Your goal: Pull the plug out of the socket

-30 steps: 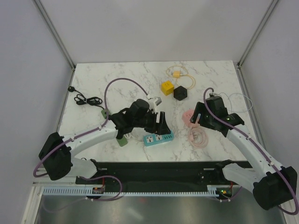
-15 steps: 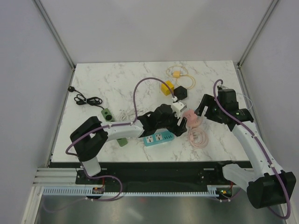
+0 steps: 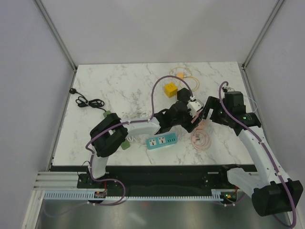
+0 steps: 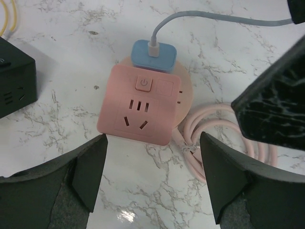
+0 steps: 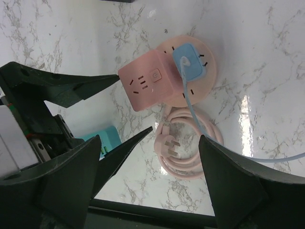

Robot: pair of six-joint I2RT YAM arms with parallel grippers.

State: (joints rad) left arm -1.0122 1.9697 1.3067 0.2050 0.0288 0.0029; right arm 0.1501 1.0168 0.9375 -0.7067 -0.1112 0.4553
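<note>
Pink and square, the socket (image 4: 138, 112) sits on a round base of the same colour on the marble tabletop (image 3: 124, 86), right of centre, with the blue plug (image 4: 153, 56) seated in its right side and a grey cable (image 4: 214, 18) running away from it. Both arms converge over it. The left tool (image 4: 152, 139) hangs above the socket with its jaws spread wide, one finger on either side of the cube; the right wrist camera shows those fingers pointing in at the socket from the left, though whether either tip touches it is hard to tell from these angles. The right tool (image 5: 148, 139) hovers over the same spot, its jaws likewise wide apart and holding nothing. A coiled pink cord (image 5: 169, 149) lies just beside the base, on the near side. A black cube (image 4: 14, 81) stands near the socket on the far left side, a yellow cube (image 3: 170, 88) just beyond it, and a teal power strip (image 3: 162, 141) rests toward the near edge, under the left arm.
</note>
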